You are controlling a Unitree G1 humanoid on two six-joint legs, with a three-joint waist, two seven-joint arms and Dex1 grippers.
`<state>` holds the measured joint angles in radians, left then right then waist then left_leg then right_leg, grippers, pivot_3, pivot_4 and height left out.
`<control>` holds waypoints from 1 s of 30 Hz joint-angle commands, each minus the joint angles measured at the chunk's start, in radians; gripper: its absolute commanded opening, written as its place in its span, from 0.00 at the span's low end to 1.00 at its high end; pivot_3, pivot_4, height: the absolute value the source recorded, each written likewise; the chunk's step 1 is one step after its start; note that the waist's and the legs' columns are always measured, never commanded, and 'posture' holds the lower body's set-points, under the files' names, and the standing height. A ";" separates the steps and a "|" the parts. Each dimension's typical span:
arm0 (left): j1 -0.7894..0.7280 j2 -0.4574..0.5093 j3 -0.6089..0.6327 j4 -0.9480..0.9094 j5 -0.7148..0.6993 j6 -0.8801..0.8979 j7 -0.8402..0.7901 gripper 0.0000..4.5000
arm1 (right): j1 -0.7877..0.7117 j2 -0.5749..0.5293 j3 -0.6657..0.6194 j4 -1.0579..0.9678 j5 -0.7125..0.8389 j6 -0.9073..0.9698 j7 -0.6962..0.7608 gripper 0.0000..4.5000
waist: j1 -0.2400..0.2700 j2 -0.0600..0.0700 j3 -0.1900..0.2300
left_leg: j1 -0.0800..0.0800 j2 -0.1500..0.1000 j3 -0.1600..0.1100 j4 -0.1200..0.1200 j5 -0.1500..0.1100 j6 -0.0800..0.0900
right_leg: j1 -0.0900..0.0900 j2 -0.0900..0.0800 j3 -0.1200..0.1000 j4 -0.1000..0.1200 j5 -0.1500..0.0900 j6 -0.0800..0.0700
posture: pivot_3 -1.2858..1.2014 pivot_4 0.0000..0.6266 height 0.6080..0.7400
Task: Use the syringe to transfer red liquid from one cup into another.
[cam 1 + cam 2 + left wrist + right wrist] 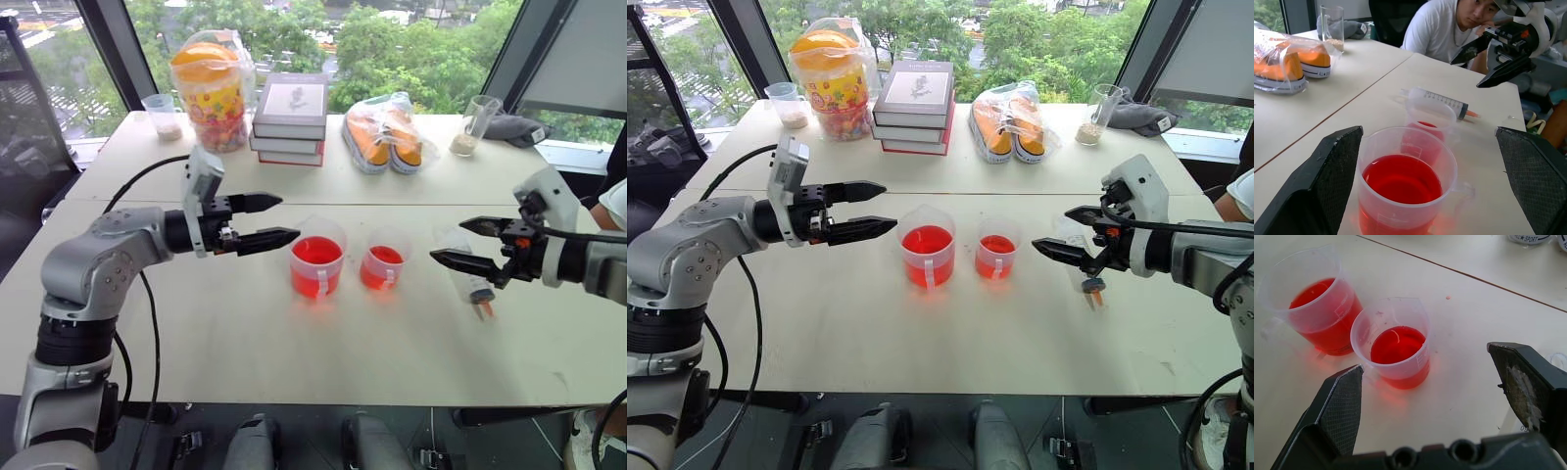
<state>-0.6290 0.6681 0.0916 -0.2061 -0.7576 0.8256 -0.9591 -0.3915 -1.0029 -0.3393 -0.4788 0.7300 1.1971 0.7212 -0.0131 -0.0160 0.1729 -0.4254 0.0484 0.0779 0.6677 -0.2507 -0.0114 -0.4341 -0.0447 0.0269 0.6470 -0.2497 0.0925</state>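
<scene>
**Open cups and a loose syringe: watch for a spill**

Both your hands are empty with fingers spread wide. Your left hand [263, 221] hovers level just beside the wider measuring cup [316, 257], and in its wrist view the fingers frame that cup on either side. Your right hand [468, 244] hangs above the syringe [468, 276], which lies on its side on the desk [245, 343], orange tip toward you, just right of the smaller cup [384, 259]. Both cups already hold red liquid [315, 252] and stand close together, neither lidded.

The main risk is a knock. If you close the left hand off-centre, or push forward before closing, the light plastic cup probably slides or tips into its neighbour, and red liquid floods the desk. On the right, the round barrel can roll away as you come down; pinching one end would likely swing it toward the smaller cup. A grip across the plunger may also leave you unable to draw liquid.
</scene>
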 commanded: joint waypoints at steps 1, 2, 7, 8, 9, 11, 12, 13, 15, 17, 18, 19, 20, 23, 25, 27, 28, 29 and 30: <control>-0.014 0.001 0.021 -0.014 -0.016 -0.008 0.003 1.00 | 0.003 -0.017 -0.028 -0.021 0.005 -0.018 -0.006 0.99 | 0.000 0.000 0.000 | 0.000 0.000 0.000 0.000 0.000 0.000 | 0.000 0.000 0.000 0.000 0.000 0.000 | 0.52 0.24 1.00; -0.018 -0.003 0.022 -0.009 -0.017 -0.010 0.005 1.00 | 0.002 -0.018 -0.027 -0.020 0.006 -0.018 -0.008 0.99 | 0.000 0.000 0.000 | 0.000 0.000 0.000 0.000 0.000 0.000 | 0.000 0.000 0.000 0.000 0.000 0.000 | 0.52 0.24 1.00; -0.038 -0.018 0.022 0.013 -0.024 -0.021 0.002 1.00 | -0.006 -0.028 -0.030 -0.006 0.004 -0.014 -0.016 0.99 | 0.000 0.000 0.000 | 0.000 0.000 0.000 0.000 0.000 0.000 | 0.000 0.000 0.000 0.000 0.000 0.000 | 0.52 0.24 1.00; -0.041 -0.019 0.017 0.020 -0.019 -0.026 -0.003 1.00 | -0.010 -0.030 -0.030 -0.003 0.005 -0.010 -0.016 0.99 | 0.000 0.000 0.000 | 0.000 0.000 0.000 0.000 0.000 0.000 | 0.000 0.000 0.000 0.000 0.000 0.000 | 0.52 0.24 1.00; -0.042 -0.020 0.013 0.025 -0.015 -0.032 -0.008 1.00 | -0.010 -0.034 -0.031 -0.003 0.007 -0.006 -0.016 0.99 | 0.000 0.000 0.000 | 0.000 0.000 0.000 0.000 0.000 0.000 | 0.000 0.000 0.000 0.000 0.000 0.000 | 0.52 0.24 1.00; -0.046 -0.022 0.005 0.039 -0.006 -0.045 -0.016 1.00 | -0.011 -0.041 -0.026 0.002 0.003 -0.008 -0.015 0.99 | 0.000 0.000 0.000 | 0.000 0.000 0.000 0.000 0.000 0.000 | 0.000 0.000 0.000 0.000 0.000 0.000 | 0.52 0.24 1.00; -0.049 -0.024 0.001 0.045 -0.002 -0.050 -0.018 1.00 | -0.012 -0.044 -0.024 0.006 0.003 -0.010 -0.014 0.99 | 0.000 0.000 0.000 | 0.000 0.000 0.000 0.000 0.000 0.000 | 0.000 0.000 0.000 0.000 0.000 0.000 | 0.52 0.24 1.00; -0.050 -0.025 -0.001 0.048 0.000 -0.054 -0.020 1.00 | -0.013 -0.047 -0.024 0.010 0.004 -0.009 -0.015 0.99 | 0.000 0.000 0.000 | 0.000 0.000 0.000 0.000 0.000 0.000 | 0.000 0.000 0.000 0.000 0.000 0.000 | 0.52 0.24 1.00; -0.051 -0.028 -0.003 0.053 0.004 -0.062 -0.024 1.00 | -0.019 -0.052 -0.022 0.018 0.006 0.001 -0.021 0.99 | 0.000 0.000 0.000 | 0.000 0.000 0.000 0.000 0.000 0.000 | 0.000 0.000 0.000 0.000 0.000 0.000 | 0.52 0.24 1.00; -0.052 -0.034 -0.003 0.058 0.008 -0.069 -0.027 1.00 | -0.024 -0.056 -0.016 0.028 0.003 0.001 -0.024 0.99 | 0.000 0.000 0.000 | 0.000 0.000 0.000 0.000 0.000 0.000 | 0.000 0.000 0.000 0.000 0.000 0.000 | 0.52 0.24 1.00; -0.051 -0.036 -0.002 0.059 0.009 -0.072 -0.029 1.00 | -0.028 -0.061 -0.010 0.034 0.001 0.008 -0.027 0.99 | 0.000 0.000 0.000 | 0.000 0.000 0.000 0.000 0.000 0.000 | 0.000 0.000 0.000 0.000 0.000 0.000 | 0.52 0.24 1.00; -0.051 -0.038 -0.002 0.060 0.011 -0.074 -0.030 1.00 | -0.034 -0.068 -0.002 0.043 -0.001 0.018 -0.030 0.99 | 0.000 0.000 0.000 | 0.000 0.000 0.000 0.000 0.000 0.000 | 0.000 0.000 0.000 0.000 0.000 0.000 | 0.52 0.24 1.00; -0.050 -0.040 -0.002 0.059 0.012 -0.076 -0.031 1.00 | -0.041 -0.072 0.005 0.052 -0.002 0.026 -0.034 0.99 | -0.001 0.000 0.000 | 0.000 0.000 0.000 0.000 0.000 0.000 | 0.000 0.000 0.000 0.000 0.000 0.000 | 0.52 0.24 1.00; -0.051 -0.046 -0.008 0.060 0.018 -0.083 -0.036 1.00 | -0.091 -0.073 0.037 0.113 -0.012 0.052 -0.050 0.99 | -0.002 0.000 0.000 | 0.000 0.000 0.000 0.000 0.000 0.000 | 0.000 0.000 0.000 0.000 0.000 0.000 | 0.52 0.24 1.00; -0.055 -0.050 -0.011 0.063 0.022 -0.088 -0.038 1.00 | -0.148 -0.087 0.087 0.180 -0.029 0.109 -0.066 0.99 | -0.001 0.000 0.000 | 0.000 0.000 0.000 0.000 0.000 0.000 | 0.000 0.000 0.000 0.000 0.000 -0.001 | 0.52 0.24 1.00; -0.058 -0.056 -0.013 0.065 0.025 -0.092 -0.038 1.00 | -0.227 -0.088 0.143 0.264 -0.049 0.171 -0.087 0.99 | -0.002 0.000 0.000 | 0.000 0.000 0.001 0.000 0.000 0.000 | 0.000 0.000 0.000 0.000 -0.001 -0.002 | 0.52 0.24 1.00; -0.059 -0.060 -0.015 0.066 0.026 -0.095 -0.039 1.00 | -0.279 -0.088 0.189 0.320 -0.068 0.192 -0.090 0.99 | -0.002 0.000 0.000 | 0.000 0.000 0.001 0.000 0.000 0.000 | 0.000 0.000 0.001 0.000 -0.001 -0.002 | 0.52 0.24 1.00; -0.058 -0.063 -0.019 0.067 0.028 -0.099 -0.041 1.00 | -0.334 -0.085 0.246 0.386 -0.098 0.204 -0.092 0.99 | -0.003 0.000 0.000 | 0.000 0.000 0.001 0.001 0.000 0.000 | 0.000 0.000 0.001 0.000 -0.001 -0.003 | 0.52 0.24 1.00; -0.057 -0.067 -0.023 0.068 0.033 -0.104 -0.043 1.00 | -0.382 -0.080 0.295 0.450 -0.128 0.199 -0.088 0.99 | -0.004 0.000 0.000 | 0.000 0.000 0.001 0.001 0.000 0.000 | 0.000 0.000 0.001 0.000 -0.001 -0.003 | 0.52 0.24 1.00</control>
<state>-0.6697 0.6026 0.0608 -0.1219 -0.7284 0.7491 -0.9981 -0.7247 -1.0739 -0.0863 -0.0963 0.6489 1.3899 0.6354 -0.0171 -0.0160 0.1729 -0.4253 0.0484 0.0792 0.6682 -0.2507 -0.0113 -0.4349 -0.0449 0.0282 0.6469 -0.2510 0.0898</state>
